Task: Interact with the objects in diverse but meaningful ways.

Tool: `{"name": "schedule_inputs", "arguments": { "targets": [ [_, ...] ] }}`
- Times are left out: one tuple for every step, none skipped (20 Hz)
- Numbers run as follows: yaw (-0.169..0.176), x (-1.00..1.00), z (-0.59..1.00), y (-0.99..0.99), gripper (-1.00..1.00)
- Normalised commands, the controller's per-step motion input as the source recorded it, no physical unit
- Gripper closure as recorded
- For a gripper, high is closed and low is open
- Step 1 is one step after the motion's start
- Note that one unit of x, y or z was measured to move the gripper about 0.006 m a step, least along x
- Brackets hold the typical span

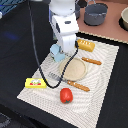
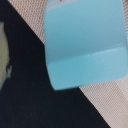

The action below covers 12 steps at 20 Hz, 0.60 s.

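The pale blue carton (image 1: 55, 50) sits on the woven placemat (image 1: 107, 60) at the exterior view's left of the plate (image 1: 73, 69), just beside its rim, and it fills most of the wrist view (image 2: 85, 42), one flat face and a lower edge turned to the camera. The arm's white wrist hangs directly over it, and the gripper (image 1: 61, 53) appears low against the carton; you cannot tell from either view whether the jaws are wide, narrow or already closed on it, since the fingers never show. If the step in hand is a grasp of the carton, as it seems, square the jaws to its flat sides rather than a corner, and close gently, because a light hollow box will likely skid or tip. Lift straight up before travelling: the plate lies close by, with the fork (image 1: 56, 77) and knife (image 1: 89, 61) along its edges. The bread loaf (image 1: 86, 46) rests just beyond the arm, the yellow packet (image 1: 35, 83) and red fruit (image 1: 66, 95) lie nearer the mat's front edge, and a grey pot (image 1: 95, 14) stands well apart on the worktop (image 1: 117, 37).
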Motion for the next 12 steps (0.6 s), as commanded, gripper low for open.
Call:
{"name": "schedule_inputs", "arguments": {
  "targets": [
    [0.007, -0.29, -0.31, -0.11, -1.00],
    [0.003, -0.30, -0.31, -0.10, -1.00],
    [0.003, -0.31, -0.33, -0.11, 1.00],
    [0.001, -0.33, -0.32, -0.09, 1.00],
    [0.003, -0.32, -0.31, -0.11, 1.00],
    [0.001, -0.31, -0.30, -0.09, 1.00],
    [0.002, -0.32, -0.30, -0.09, 1.00],
    [0.000, -0.34, -0.29, -0.09, 1.00],
    [0.000, -0.35, -0.32, -0.10, 1.00],
    [0.000, -0.36, -0.30, -0.08, 1.00],
    [0.000, -0.39, -0.32, -0.07, 1.00],
    [0.000, -0.36, -0.29, -0.08, 1.00]
  ]
}}
